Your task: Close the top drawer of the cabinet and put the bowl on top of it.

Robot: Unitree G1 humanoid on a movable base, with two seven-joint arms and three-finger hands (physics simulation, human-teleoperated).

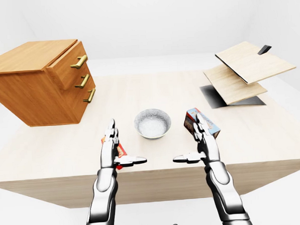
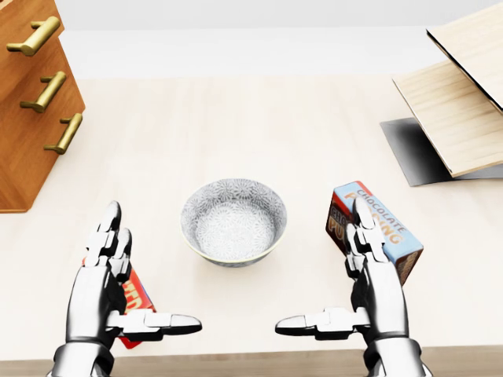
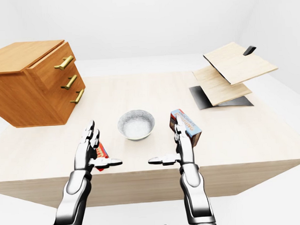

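Left hand (image 2: 102, 287), right hand (image 2: 379, 287), palms facing (thumbs inward), fingers (image 2: 111, 222) released, flanking bowl (image 2: 233, 221)

We got bright, even, diffuse light in all three views; the white surround was near blown out. The cabinet (image 1: 23, 56) top read lighter than its sides, so light came from above. Shadows on the bench (image 2: 259, 118) were faint. Metal fingers (image 2: 106, 234) showed sharp highlights. Everything was crisp edge to edge.

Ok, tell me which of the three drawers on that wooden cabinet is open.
The top brass-handled drawer of the brown wooden cabinet: its front juts out, while the two lower drawers sit flush.
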